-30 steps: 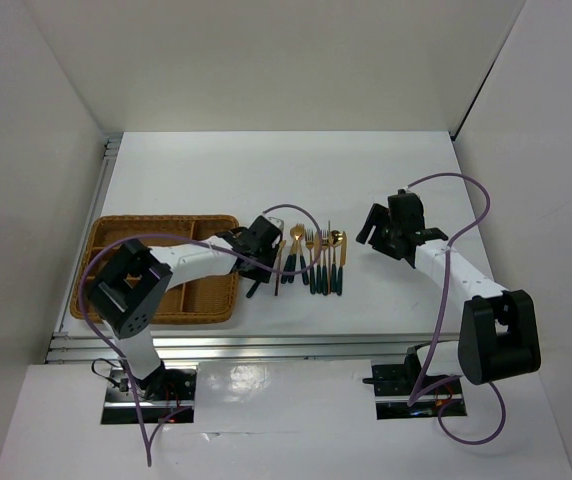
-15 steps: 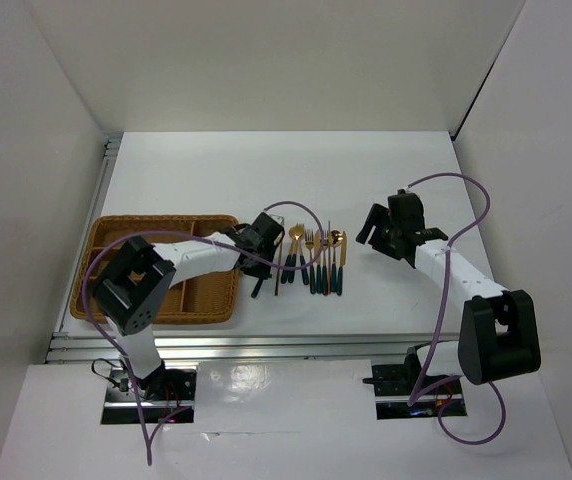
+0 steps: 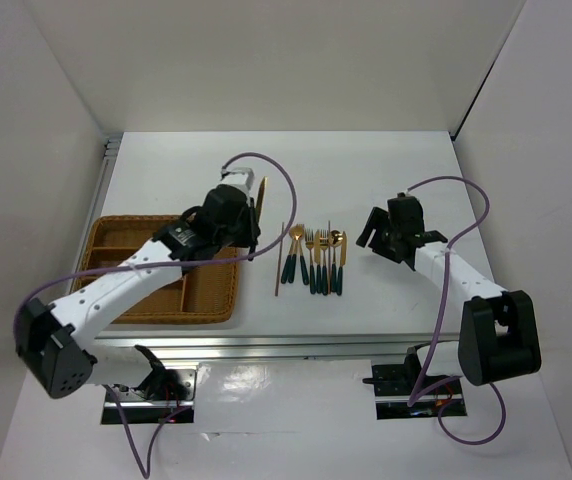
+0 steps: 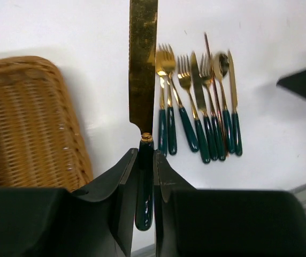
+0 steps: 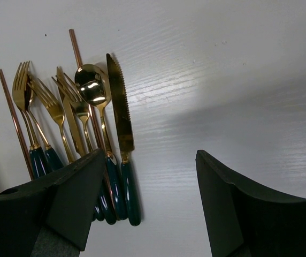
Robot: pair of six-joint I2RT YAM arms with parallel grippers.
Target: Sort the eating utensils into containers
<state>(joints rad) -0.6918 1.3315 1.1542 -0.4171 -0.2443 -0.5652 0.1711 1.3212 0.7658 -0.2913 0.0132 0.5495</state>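
Note:
My left gripper (image 4: 144, 155) is shut on the dark green handle of a gold-bladed knife (image 4: 143, 64). In the top view that gripper (image 3: 249, 218) hovers by the far right corner of the wicker tray (image 3: 156, 319), with the knife blade (image 3: 260, 192) pointing away. The other eating utensils (image 3: 318, 262) lie in a row on the white table, gold heads away and green handles near. A thin brown stick (image 3: 279, 262) lies at their left. My right gripper (image 5: 150, 176) is open and holds nothing, just right of the row's outer knife (image 5: 120, 112); it also shows in the top view (image 3: 381, 232).
The tray's woven wall (image 4: 30, 123) fills the left of the left wrist view, with dividers inside. White walls enclose the table on three sides. A metal rail runs along the near edge (image 3: 266, 345). Purple cables loop over both arms.
The left gripper shut on the knife lying beside the tray, then rose and turned with it. The right arm stayed still.

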